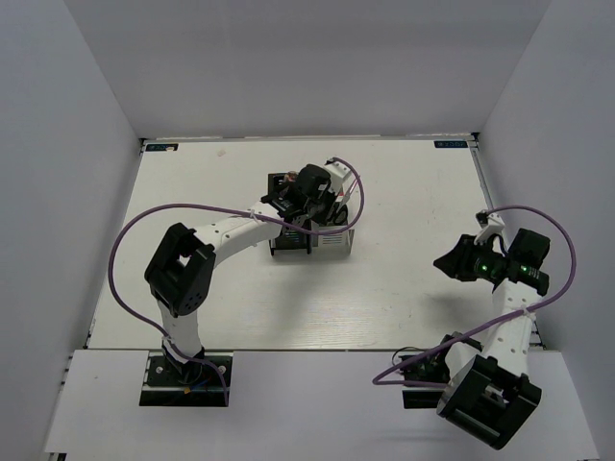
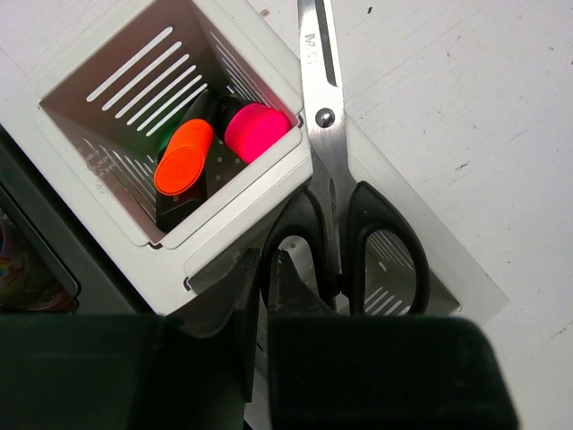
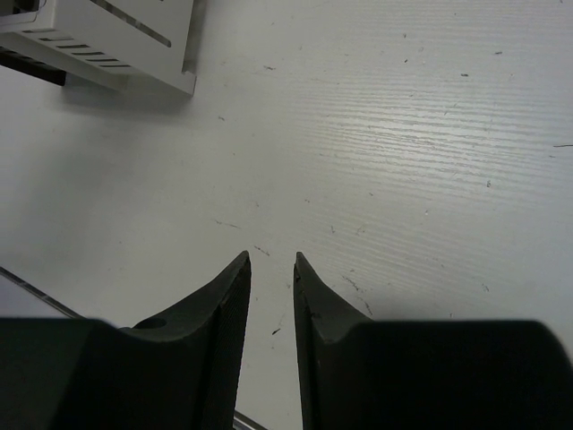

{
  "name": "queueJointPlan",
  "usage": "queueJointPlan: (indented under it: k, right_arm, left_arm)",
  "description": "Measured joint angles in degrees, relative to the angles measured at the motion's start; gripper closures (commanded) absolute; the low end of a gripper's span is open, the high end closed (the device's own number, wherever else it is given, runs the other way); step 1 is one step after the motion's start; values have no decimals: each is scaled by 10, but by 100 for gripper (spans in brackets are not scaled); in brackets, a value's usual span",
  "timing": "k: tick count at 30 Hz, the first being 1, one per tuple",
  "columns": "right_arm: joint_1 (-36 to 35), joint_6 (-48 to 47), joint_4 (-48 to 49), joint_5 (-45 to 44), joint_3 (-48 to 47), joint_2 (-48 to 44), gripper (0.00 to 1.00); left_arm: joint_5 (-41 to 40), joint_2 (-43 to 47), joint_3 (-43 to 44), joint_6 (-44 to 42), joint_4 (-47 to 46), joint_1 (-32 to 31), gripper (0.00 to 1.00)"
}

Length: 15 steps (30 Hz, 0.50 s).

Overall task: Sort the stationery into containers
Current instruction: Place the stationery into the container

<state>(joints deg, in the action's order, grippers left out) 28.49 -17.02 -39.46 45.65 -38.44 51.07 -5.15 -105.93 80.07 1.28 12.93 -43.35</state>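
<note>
Reaching to the middle back of the table (image 1: pixel 404 182), the left arm (image 1: pixel 231 233) covers most of the two organisers in the overhead view. Pale walls (image 1: pixel 317 58) close the table on its left, back and right sides. Bare surface lies wide to the organisers' right and in front of them. The left gripper (image 2: pixel 265 267) hangs over the white organiser (image 2: pixel 237 202). Its jaws are nearly together on the rim of one black handle loop of the scissors (image 2: pixel 324 152), with one finger inside the loop and one outside. They appear to pinch it. The scissor handles sit over one compartment, and the blades point away across the rim and over bare table. It cannot be told whether the scissors rest on the rim or hang above it. The other compartment holds the orange marker (image 2: pixel 182 159) and the pink marker (image 2: pixel 255 132), side by side and end up. The green marker (image 2: pixel 166 137) shows only as a sliver behind the orange one. The black organiser (image 2: pixel 36 242) touches the white one and is cut off at the frame's edge; something colourful inside it is too blurred to name. The right gripper (image 3: pixel 271 260) hovers near the table's right edge, well apart from the organisers. Its jaws are slightly spread over bare table, with nothing between them.
</note>
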Motion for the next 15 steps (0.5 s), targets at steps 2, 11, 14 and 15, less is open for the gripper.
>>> queueJointPlan:
  k: [2, 11, 14, 15]
  right_arm:
    - [2, 0, -2, 2, 0, 2, 70]
    - [10, -4, -9, 15, 0, 4, 70]
    - [12, -6, -10, 19, 0, 4, 70]
    - [12, -7, -10, 21, 0, 4, 70]
  left_arm:
    - [0, 0, 0, 0, 0, 0, 100]
    - [1, 2, -4, 0, -2, 0, 100]
    - [1, 7, -8, -1, -3, 0, 100]
    - [1, 8, -9, -2, -2, 0, 100]
